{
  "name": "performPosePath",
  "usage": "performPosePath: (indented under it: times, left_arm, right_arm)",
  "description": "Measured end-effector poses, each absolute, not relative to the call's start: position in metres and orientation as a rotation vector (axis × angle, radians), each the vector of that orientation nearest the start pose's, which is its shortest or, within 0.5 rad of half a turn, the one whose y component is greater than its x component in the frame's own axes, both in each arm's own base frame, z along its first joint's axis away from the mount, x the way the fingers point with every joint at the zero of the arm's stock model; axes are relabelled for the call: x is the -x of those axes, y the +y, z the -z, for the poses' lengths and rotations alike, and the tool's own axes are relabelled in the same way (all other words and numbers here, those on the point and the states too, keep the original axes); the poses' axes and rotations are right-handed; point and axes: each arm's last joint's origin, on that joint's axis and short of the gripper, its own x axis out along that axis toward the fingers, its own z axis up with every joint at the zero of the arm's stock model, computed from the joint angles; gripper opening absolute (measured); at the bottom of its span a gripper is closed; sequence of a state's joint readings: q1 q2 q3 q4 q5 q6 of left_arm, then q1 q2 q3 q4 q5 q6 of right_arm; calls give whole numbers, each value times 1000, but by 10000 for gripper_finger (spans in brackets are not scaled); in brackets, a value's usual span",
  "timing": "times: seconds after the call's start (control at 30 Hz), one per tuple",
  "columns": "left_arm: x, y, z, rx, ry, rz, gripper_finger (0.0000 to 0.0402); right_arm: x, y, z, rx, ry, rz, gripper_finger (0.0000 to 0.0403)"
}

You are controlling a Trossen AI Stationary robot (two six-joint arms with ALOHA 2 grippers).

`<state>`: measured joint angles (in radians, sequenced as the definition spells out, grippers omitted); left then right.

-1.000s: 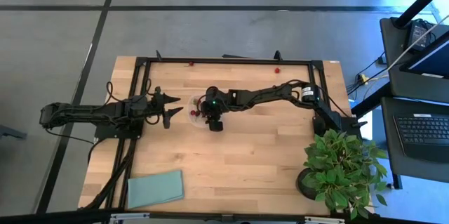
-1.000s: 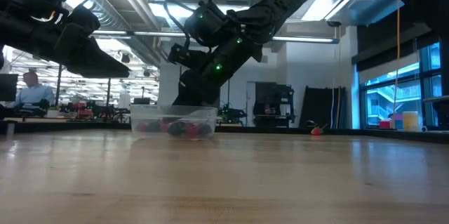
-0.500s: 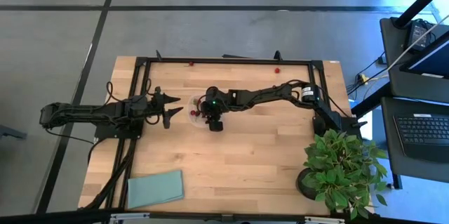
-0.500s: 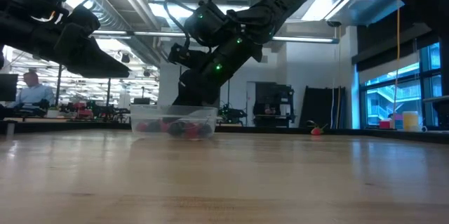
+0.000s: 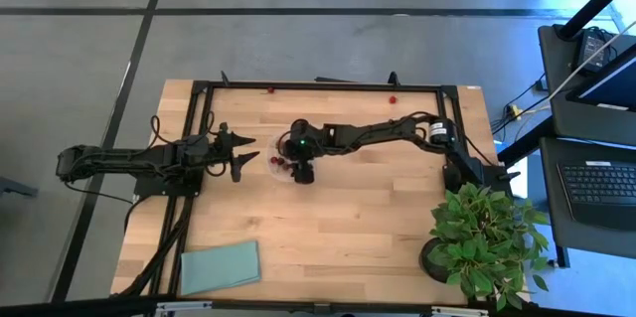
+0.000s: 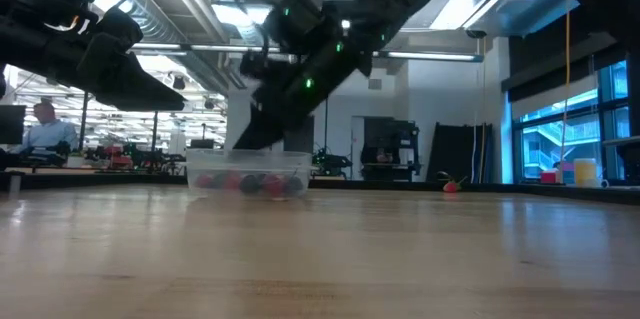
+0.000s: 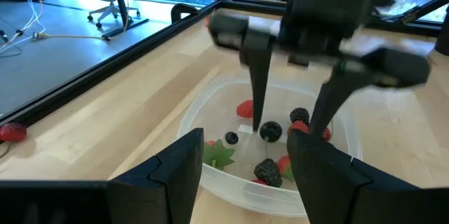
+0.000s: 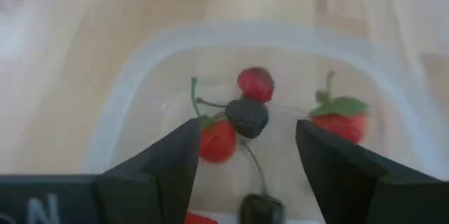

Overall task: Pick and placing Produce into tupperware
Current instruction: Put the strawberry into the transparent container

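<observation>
Surface: wooden table [image 5: 338,228], teal cloth [image 5: 220,266] near its front-left corner.
Tupperware [image 7: 203,112]: mid-table, produce [image 8: 246,116] inside.
Right gripper [image 7: 287,127]: over tupperware, fingers spread, nothing held.
Left gripper [image 5: 241,153]: beside tupperware, parted, empty.

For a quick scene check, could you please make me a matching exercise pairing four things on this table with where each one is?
Things:
1. right gripper
2. left gripper
3. teal cloth
4. potted plant

Places:
A. near corner of the table on the left arm's side
B. open, hovering beside the tupperware
C. near corner on the right arm's side
D. open, directly over the tupperware and the produce in it

Pairs: 1-D, 2-B, 3-A, 4-C
</observation>
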<state>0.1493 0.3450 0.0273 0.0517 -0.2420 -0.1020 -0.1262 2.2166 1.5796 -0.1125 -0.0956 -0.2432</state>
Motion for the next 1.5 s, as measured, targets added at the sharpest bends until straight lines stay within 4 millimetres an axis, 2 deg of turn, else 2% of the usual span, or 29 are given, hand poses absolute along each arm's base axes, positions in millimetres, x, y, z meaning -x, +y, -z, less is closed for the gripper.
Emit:
performPosePath:
  times: [0.1,0.23,0.33,0.53,0.63,0.7,0.8,0.9,1.2,1.5]
  left_arm:
    - [-113,24,-147,87,253,-402,199]
    - [-113,24,-147,88,264,-399,199]
    - [-113,23,-147,93,264,-374,199]
    - [-113,23,-147,98,265,-353,199]
    - [-113,23,-147,108,263,-355,199]
    - [-113,23,-147,120,261,-357,199]
    - [-113,23,-147,120,260,-357,199]
    - [-113,23,-147,121,261,-357,199]
    - [-113,23,-146,124,261,-357,199]
    - [-113,23,-146,124,261,-357,199]
  right_arm:
    - [-480,-60,-171,149,725,-55,237]
    - [-468,-73,-204,122,804,-37,234]
    - [-447,-89,-239,94,846,-1,235]
    - [-389,-125,-290,37,965,103,235]
    - [-363,-144,-310,61,1007,246,235]
    - [-351,-157,-316,1,1001,389,235]
    - [-339,-177,-317,-149,983,562,235]
    - [-332,-196,-307,-257,1002,659,233]
    - [-320,-249,-249,-456,1149,892,213]
    - [-306,-290,-208,-554,1200,1027,193]
